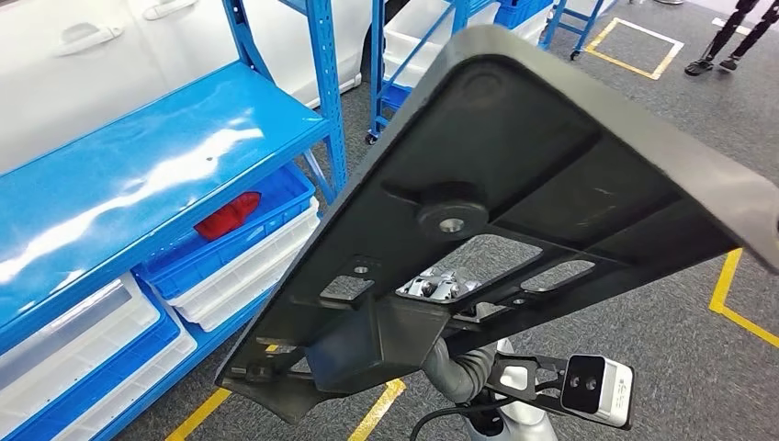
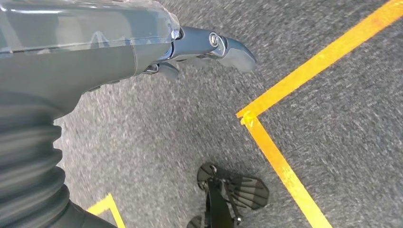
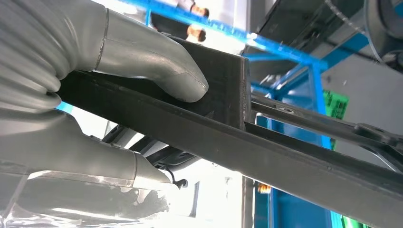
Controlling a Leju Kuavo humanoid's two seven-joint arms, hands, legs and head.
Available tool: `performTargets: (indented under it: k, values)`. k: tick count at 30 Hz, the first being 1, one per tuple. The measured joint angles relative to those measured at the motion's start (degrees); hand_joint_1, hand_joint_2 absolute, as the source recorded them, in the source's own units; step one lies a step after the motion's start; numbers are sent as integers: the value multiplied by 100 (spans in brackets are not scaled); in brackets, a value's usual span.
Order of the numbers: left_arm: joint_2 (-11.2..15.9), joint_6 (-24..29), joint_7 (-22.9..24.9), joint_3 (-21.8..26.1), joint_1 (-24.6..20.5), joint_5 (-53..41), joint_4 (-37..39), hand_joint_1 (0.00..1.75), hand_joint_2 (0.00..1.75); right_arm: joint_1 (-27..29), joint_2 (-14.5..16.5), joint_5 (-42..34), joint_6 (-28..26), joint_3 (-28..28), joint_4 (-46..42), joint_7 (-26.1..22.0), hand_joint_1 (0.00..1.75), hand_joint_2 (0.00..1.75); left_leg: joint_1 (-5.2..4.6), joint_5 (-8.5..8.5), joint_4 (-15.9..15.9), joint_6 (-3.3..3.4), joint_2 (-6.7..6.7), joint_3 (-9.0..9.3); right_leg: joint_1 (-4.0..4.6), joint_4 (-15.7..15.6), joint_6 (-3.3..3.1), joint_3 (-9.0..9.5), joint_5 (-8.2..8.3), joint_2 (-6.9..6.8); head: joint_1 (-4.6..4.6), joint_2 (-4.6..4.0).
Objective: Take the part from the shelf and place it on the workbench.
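Part [image 1: 514, 175], a large flat black panel with ribs, cut-outs and a round boss on its visible face, is off the shelf [image 1: 138, 175] and carried high in front of the robot's head, tilted so that one long edge rises toward the far right. The right hand [image 3: 95, 95] grips it: in the right wrist view the thumb presses on a black block at the panel's edge while the rest of the hand closes against the opposite face. The hold sits partway along the lower long edge of the panel, with most of the panel reaching out beyond it. The left hand [image 2: 199, 47] hangs over grey floor with yellow tape lines [image 2: 285, 156], holding nothing; its fingers look loosely extended.

Risks, as judged:
- Overhang. With one grip partway along the lower long edge, the panel may pivot or slide in the hand during any turn or step.
- Blocked sight. The panel covers much of the head view, so the workbench may be hard to find.
- Collision. The blue shelf and its stacked bins [image 1: 230, 248] stand just to the left, so a swing could strike the uprights.
- Bystander. A person's legs [image 1: 735, 37] stand at the far right, well apart at present.
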Motion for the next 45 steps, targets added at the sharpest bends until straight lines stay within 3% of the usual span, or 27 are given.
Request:
performTargets:
  k: [2, 4, 5, 6, 8, 9, 11, 13, 15, 16, 17, 19, 21, 23, 25, 27, 28, 29, 31, 33, 34, 36, 37, 39, 41, 43, 45]
  values:
    - [-10, 25, 17, 0, -13, -32, 0, 0, 175, -1, -5, 23, -49, -1, 13, 0, 175, 175, -9, -15, 0, -7, 124, 16, 7, -504, -38, 268, 310, -60, 0, 0]
    - [-31, 80, 35, 0, -30, -57, 0, 0, 175, -6, -9, 36, -78, 1, 16, 1, 175, 175, -29, -39, 2, -36, 220, 41, 61, -1308, -118, 689, 572, -283, 0, 0]
    - [-41, 115, 43, -1, -33, -65, 0, 0, 175, -10, -10, 34, -81, 3, 16, 2, 175, 175, -41, -51, 2, -57, 264, 50, 92, -1545, -157, 807, 620, -363, 0, 0]
    - [-51, 148, 51, -1, -32, -73, 0, 0, 175, -14, -11, 32, -81, 4, 18, 2, 175, 175, -50, -62, 0, -81, 311, 58, 120, -1639, -189, 843, 612, -400, 0, 0]
    - [-71, 201, 65, -2, -33, -93, 0, 0, 175, -15, -19, 26, -81, 5, 29, 2, 175, 175, -60, -80, -23, -136, 403, 92, 122, -1669, -241, 840, 630, -274, 0, 0]
    - [-83, 216, 71, -2, -38, -102, 0, 0, 175, -15, -22, 24, -81, 7, 35, 2, 175, 175, -55, -115, -4, -166, 361, 104, 106, -1702, -266, 855, 645, -214, -1, 0]
    - [-113, 232, 82, -5, -44, -119, 0, 0, 175, -25, -27, 17, -82, 17, 49, 1, 175, 175, -39, -347, 326, -211, 114, -21, 67, -1763, -320, 888, 683, -101, -2, 0]
    - [-136, 254, 102, -7, -27, -135, 0, 0, 175, -33, -28, 12, -85, 37, 75, 2, 175, 175, -28, -728, 1103, -231, -125, -393, 60, -1772, -347, 885, 693, 15, -2, 0]
    - [-156, 289, 130, -7, 3, -142, 1, 0, 175, -28, -33, 12, -88, 53, 110, 5, 175, 175, -26, -866, 1674, -244, -173, -705, 60, -1766, -353, 885, 694, 159, -2, 0]
    - [-170, 302, 140, -7, 14, -142, 2, 0, 175, -28, -37, 11, -90, 58, 124, 7, 175, 175, -23, -752, 1640, -246, -179, -717, 56, -1760, -349, 890, 693, 239, -2, 0]
    - [-184, 311, 150, -7, 22, -142, 2, 0, 175, -28, -41, 8, -93, 67, 136, 8, 175, 175, -14, -539, 1369, -248, -200, -618, 50, -1749, -338, 898, 688, 316, -2, 0]
    - [-210, 310, 155, -6, 31, -134, 3, 0, 175, -36, -49, -9, -102, 96, 144, 7, 175, 175, 22, -109, 545, -252, -404, -281, 45, -1694, -292, 890, 663, 456, -2, 0]
    - [-237, 279, 142, -5, 35, -114, 7, 0, 175, -52, -57, -33, -117, 133, 148, 9, 175, 175, 41, 26, 104, -220, -590, -103, 44, -1641, -224, 844, 651, 569, -2, 0]
    - [-266, 226, 127, -2, 22, -85, 9, 0, 175, -65, -74, -53, -137, 152, 152, 11, 175, 175, 25, 20, 66, -144, -540, -89, 27, -1644, -148, 803, 675, 679, -2, 0]
    - [-300, 185, 126, 8, 11, -54, 9, 0, 175, -96, -96, -71, -144, 157, 157, 10, 175, 175, 22, 52, 31, -57, -414, -73, 23, -1547, -83, 744, 616, 535, -2, 0]
    - [-325, 173, 129, 33, 19, -22, 9, 0, 175, -160, -111, -94, -131, 171, 175, 10, 175, 175, 13, 67, 5, 8, -277, -66, 26, -1062, -31, 514, 340, 191, -1, 0]
    - [-330, 174, 131, 55, 28, -8, 9, 0, 175, -189, -117, -108, -120, 181, 192, 10, 175, 175, 0, 62, 3, 28, -205, -67, 20, -662, -7, 317, 150, 71, -1, 0]
    - [-333, 179, 132, 78, 37, 3, 9, 0, 175, -206, -122, -122, -108, 191, 215, 10, 175, 175, -11, 55, 5, 37, -130, -67, 7, -280, 10, 127, 4, 24, -1, 0]
    - [-339, 188, 132, 117, 42, 15, 9, 0, 175, -225, -137, -143, -90, 204, 264, 10, 175, 175, -27, 40, 7, 42, 17, -59, -6, 13, 17, -24, -10, -8, -1, 0]
    - [-351, 196, 132, 137, 32, 20, 9, 0, 175, -263, -148, -151, -84, 220, 297, 11, 175, 175, -41, 20, 6, 31, 134, -30, 10, -590, -30, 290, 334, -83, 0, 0]
    - [-361, 201, 132, 143, 29, 19, 9, 0, 175, -292, -149, -155, -83, 229, 305, 11, 175, 175, -52, 5, 6, 17, 184, -11, 49, -1023, -84, 520, 480, -226, 0, 0]
    - [-377, 207, 126, 151, 27, 17, 9, 0, 175, -359, -149, -167, -81, 246, 310, 9, 175, 175, -72, -26, 8, -26, 279, 17, 131, -1583, -182, 803, 622, -432, -1, 0]
    - [-382, 206, 120, 157, 27, 14, 9, 0, 175, -388, -150, -173, -80, 251, 310, 8, 175, 175, -79, -38, 3, -53, 331, 29, 164, -1661, -216, 830, 613, -466, -1, 0]
    - [-390, 195, 97, 175, 19, 4, 9, 0, 175, -422, -153, -174, -81, 256, 310, 7, 175, 175, -79, -65, -11, -106, 409, 58, 149, -1706, -260, 834, 645, -322, -1, 0]
    - [-398, 165, 60, 196, 15, -4, 9, 0, 175, -462, -155, -157, -89, 272, 303, 3, 175, 175, -67, -226, 185, -149, 229, -2, 99, -1783, -315, 872, 692, -192, -1, 0]
    - [-402, 134, 23, 221, 22, -10, 9, 0, 175, -506, -156, -137, -105, 305, 296, 1, 175, 175, -45, -574, 844, -182, -65, -302, 76, -1813, -349, 891, 714, -58, -2, 0]
    - [-403, 119, 5, 242, 33, -19, 9, 0, 175, -520, -158, -123, -143, 336, 295, 3, 175, 175, -34, -801, 1536, -214, -161, -662, 75, -1805, -357, 891, 714, 93, -2, 0]
